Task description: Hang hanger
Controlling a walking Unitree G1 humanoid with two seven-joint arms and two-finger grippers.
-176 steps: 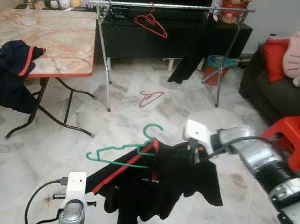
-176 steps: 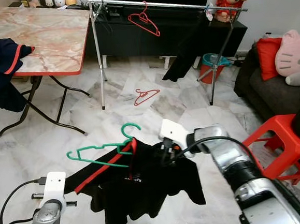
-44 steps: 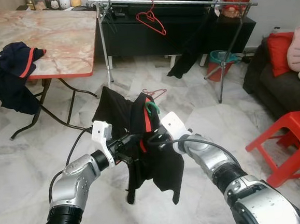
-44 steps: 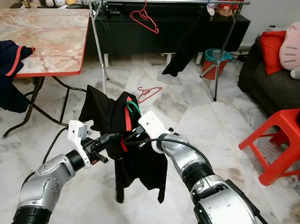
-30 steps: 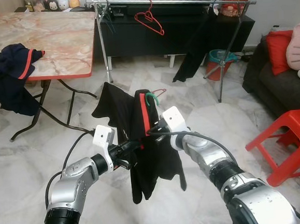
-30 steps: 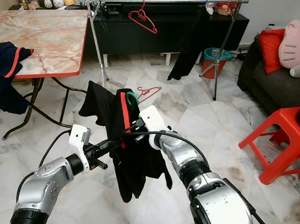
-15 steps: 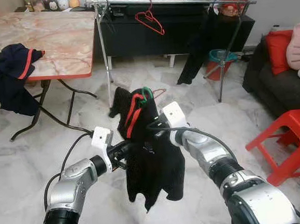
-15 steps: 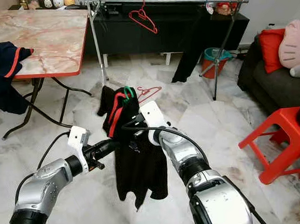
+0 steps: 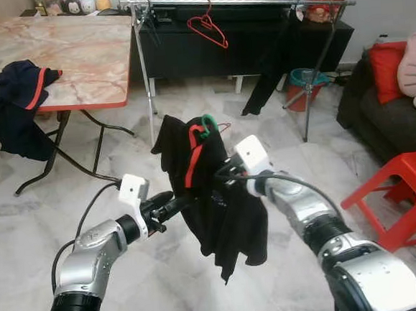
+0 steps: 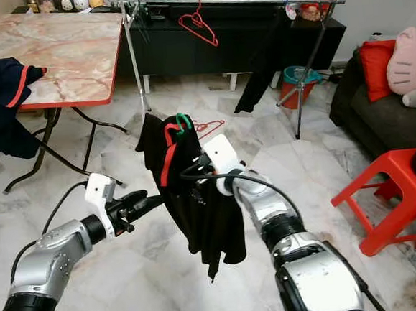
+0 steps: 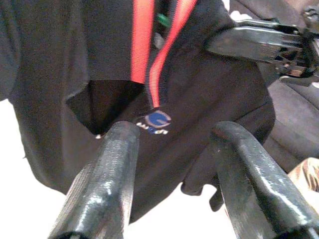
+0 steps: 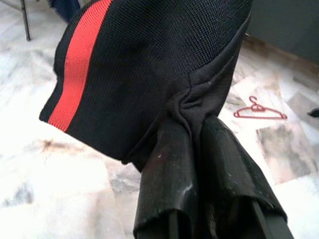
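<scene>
A black shirt (image 9: 219, 205) with red trim hangs on a green hanger, whose hook (image 9: 207, 122) sticks up at the collar. My right gripper (image 9: 222, 174) is shut on the shirt's shoulder; in the right wrist view its fingers (image 12: 169, 149) pinch the bunched black fabric. My left gripper (image 10: 150, 200) is open just left of the shirt and apart from it. Between its spread fingers (image 11: 117, 149) the left wrist view shows the shirt's chest logo (image 11: 155, 120) beyond them. The hanger's arms are hidden inside the shirt.
A metal clothes rail (image 9: 239, 5) stands ahead with a red hanger (image 9: 209, 29) and a black garment (image 9: 266, 71) on it. Another red hanger (image 10: 207, 126) lies on the floor. A marble folding table (image 9: 78, 58) with a dark garment (image 9: 12, 99) is at left, a red stool (image 9: 395, 198) at right.
My left gripper has let go of the shirt and drawn back to the left. The shirt now hangs from my right gripper alone and has shifted slightly right.
</scene>
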